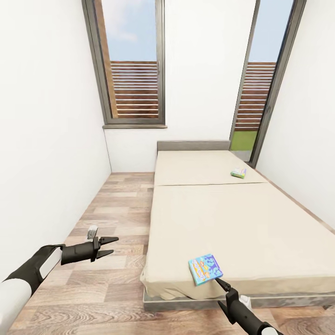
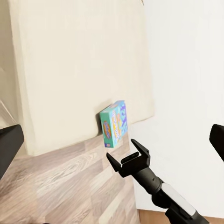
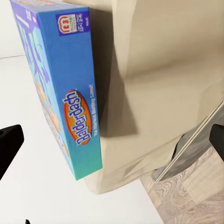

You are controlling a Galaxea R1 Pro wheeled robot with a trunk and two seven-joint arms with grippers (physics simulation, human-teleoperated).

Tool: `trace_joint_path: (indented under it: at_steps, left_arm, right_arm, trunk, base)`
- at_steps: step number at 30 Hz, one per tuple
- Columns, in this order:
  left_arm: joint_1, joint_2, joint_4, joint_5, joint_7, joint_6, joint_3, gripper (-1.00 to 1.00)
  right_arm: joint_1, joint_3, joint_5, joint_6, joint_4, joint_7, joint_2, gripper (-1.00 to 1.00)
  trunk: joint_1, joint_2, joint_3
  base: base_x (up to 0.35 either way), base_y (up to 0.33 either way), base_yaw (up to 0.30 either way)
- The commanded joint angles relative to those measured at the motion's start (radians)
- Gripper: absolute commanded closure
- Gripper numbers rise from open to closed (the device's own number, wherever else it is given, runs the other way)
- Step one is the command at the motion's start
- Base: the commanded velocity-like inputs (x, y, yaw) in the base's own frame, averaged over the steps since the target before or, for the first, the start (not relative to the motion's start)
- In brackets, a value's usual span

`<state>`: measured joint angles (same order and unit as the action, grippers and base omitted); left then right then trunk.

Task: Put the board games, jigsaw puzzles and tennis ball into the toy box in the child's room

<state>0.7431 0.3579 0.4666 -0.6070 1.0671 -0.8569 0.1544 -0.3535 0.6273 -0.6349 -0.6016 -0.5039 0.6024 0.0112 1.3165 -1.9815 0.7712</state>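
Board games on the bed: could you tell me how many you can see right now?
2. A blue board game lies at the foot edge of the bed, just ahead of the right gripper; a green one lies near the headboard. None seems hidden.

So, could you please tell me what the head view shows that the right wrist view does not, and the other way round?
Head view: a green-bordered board game near the grey headboard, two tall windows, and the left arm over the floor, jaws open. Right wrist view: the blue board game from its side, up close, with its orange Balderdash logo readable. Shared: the blue board game at the foot edge of the beige mattress, and the wood-plank floor.
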Motion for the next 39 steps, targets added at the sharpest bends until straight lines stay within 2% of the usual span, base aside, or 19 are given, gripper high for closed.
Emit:
trace_joint_path:
  at_steps: [1, 7, 39]
  left_arm:
    - [0.001, 0.001, 0.0, -0.007, 0.001, -0.006, 0.005, -1.0]
    - [0.001, 0.001, 0.0, -0.01, 0.002, -0.006, 0.005, -1.0]
    - [0.001, 0.0, 0.0, -0.004, -0.002, -0.005, 0.006, -1.0]
  right_arm:
    - [-0.001, 0.006, -0.002, -0.007, -0.001, 0.0, 0.001, -1.0]
    - [-0.001, 0.006, -0.002, -0.007, -0.001, 0.0, 0.001, -1.0]
    - [-0.001, 0.006, -0.002, -0.007, -0.001, 0.0, 0.001, -1.0]
  trunk:
    - [-0.004, 0.007, -0.002]
    - [-0.027, 0.049, -0.021]
    - [-0.027, 0.049, -0.021]
  base:
    - [0.0, 0.0, 0.0]
    - [0.0, 0.0, 0.0]
    - [0.033, 0.013, 0.0]
